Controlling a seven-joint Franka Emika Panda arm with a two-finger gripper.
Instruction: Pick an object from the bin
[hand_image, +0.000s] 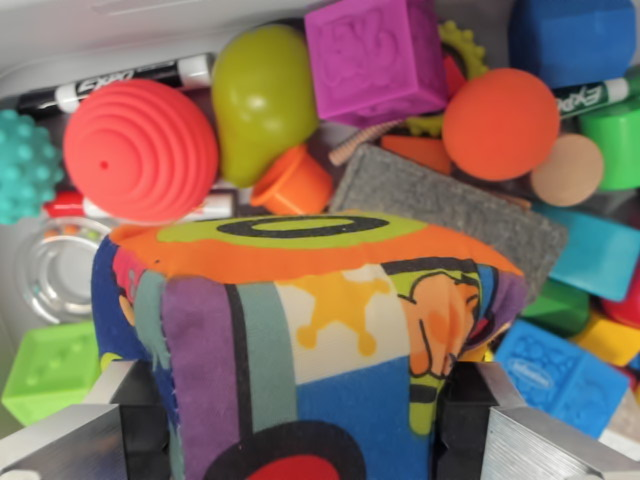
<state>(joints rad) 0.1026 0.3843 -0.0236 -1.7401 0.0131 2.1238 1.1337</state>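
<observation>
A soft fabric cube (310, 330) with bright patches of orange, purple, blue and yellow fills the lower middle of the wrist view. My gripper (300, 425) is shut on it, one metal finger (75, 435) pressing its left side and the other finger (535, 430) its right side. The cube hangs above the bin's (100, 35) jumble of toys. Its underside is hidden.
Below lie a ridged red ball (140, 150), a green pear shape with an orange cap (262, 100), a magenta block (375, 60), an orange ball (500, 122), a grey felt eraser (450, 210), markers (120, 80), blue blocks (560, 375) and a green block (50, 370).
</observation>
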